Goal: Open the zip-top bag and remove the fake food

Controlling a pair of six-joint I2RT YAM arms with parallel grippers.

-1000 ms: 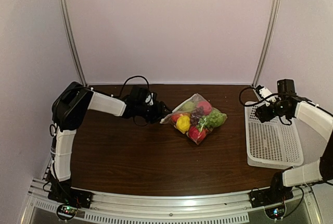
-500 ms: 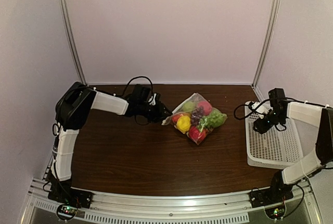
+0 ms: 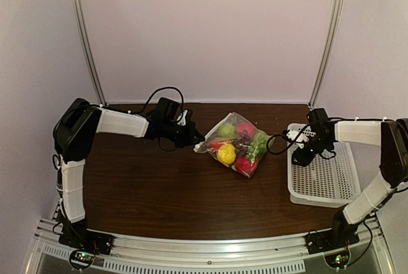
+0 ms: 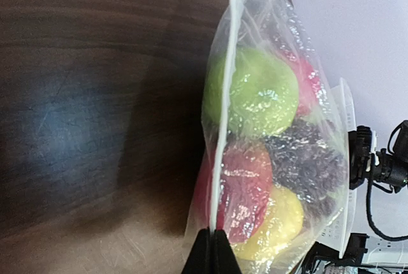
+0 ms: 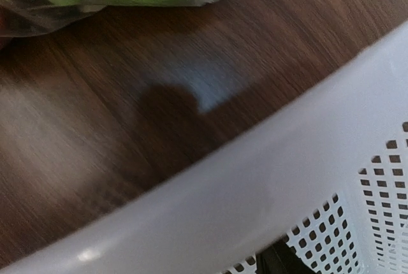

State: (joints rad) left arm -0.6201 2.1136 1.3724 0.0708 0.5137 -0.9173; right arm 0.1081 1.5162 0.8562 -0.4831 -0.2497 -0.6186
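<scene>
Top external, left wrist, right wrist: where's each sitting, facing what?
Top external: above and behind the bases, looking down on the table; left arm and right arm show.
Left wrist: low over the table, facing the zip-top bag; left fingers pinch its edge.
Right wrist: close over the white perforated basket rim; right fingers barely show.
Shared: the bag shows in all three.

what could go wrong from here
The left gripper pinches only a thin edge of the bag, so it may slip once pulled. The right gripper sits at the basket rim and could snag or shove it on the way over. The bag looks sealed and full of fruit; a one-sided pull may just drag it.
</scene>
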